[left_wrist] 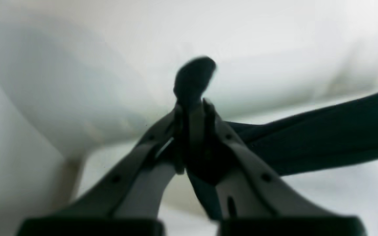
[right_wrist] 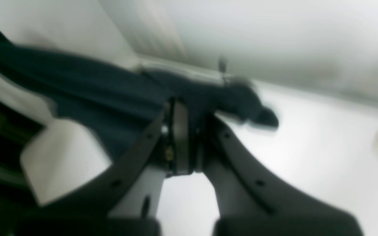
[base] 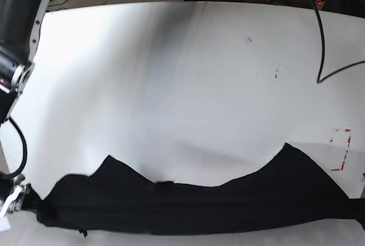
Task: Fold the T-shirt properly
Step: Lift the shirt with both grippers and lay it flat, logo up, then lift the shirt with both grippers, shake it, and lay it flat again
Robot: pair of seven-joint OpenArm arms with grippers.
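Black T-shirt runs L-R along the table's near edge, long axis roughly parallel. L gripper & R gripper both pinching cloth, one per end.

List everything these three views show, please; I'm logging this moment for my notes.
T-shirt: one, black, across the near part of the table, stretched between the two end effectors
table: one, white, under the T-shirt
cable: one, black, at the upper right of the base view
marks: several, red, on the table's right side in the base view
left end effector: one, dark, closed on the T-shirt
right end effector: one, dark, closed on the T-shirt
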